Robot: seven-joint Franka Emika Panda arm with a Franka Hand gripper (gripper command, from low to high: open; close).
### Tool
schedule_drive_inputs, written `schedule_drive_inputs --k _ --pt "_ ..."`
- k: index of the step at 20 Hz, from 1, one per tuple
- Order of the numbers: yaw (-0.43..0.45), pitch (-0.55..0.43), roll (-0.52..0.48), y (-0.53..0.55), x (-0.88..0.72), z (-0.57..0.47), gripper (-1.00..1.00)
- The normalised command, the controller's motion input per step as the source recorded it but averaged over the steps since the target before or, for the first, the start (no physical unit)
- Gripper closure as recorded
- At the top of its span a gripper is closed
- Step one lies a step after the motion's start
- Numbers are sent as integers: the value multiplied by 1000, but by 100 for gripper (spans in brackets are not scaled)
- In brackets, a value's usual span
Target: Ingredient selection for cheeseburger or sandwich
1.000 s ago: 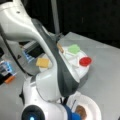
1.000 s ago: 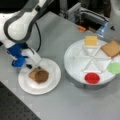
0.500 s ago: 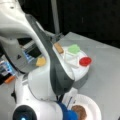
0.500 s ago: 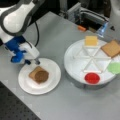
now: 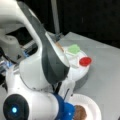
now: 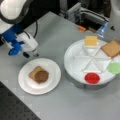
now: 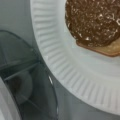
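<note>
A white paper plate (image 6: 52,80) carries a toast-brown bread square (image 6: 33,73) with the dark round patty (image 6: 41,76) on top. The wrist view shows that patty (image 7: 97,22) and a bread corner (image 7: 112,48) close up. My gripper (image 6: 30,54) hangs open and empty just beyond the plate's upper-left rim. The divided tray (image 6: 75,67) holds the yellow cheese square (image 6: 91,40), a second bread square (image 6: 111,48), the green piece (image 6: 115,67) and the red disc (image 6: 92,78). In a front view the arm hides most of the scene, leaving the red disc (image 5: 85,61), green piece (image 5: 74,48) and patty (image 5: 80,112) in sight.
Grey tabletop lies between plate and tray. Equipment and an orange object (image 6: 81,28) stand behind the tray at a front view's top. A dark perforated surface (image 6: 12,110) borders the table at the bottom left.
The gripper has drawn away from above the patty toward a front view's upper left. The patty stays on the bread.
</note>
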Motion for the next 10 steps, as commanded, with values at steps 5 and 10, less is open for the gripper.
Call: schedule_drive_inputs --k 5,10 --pt "-90 23 -546 381 -269 215 -100" --pt "-145 -65 -557 587 -435 177 -100"
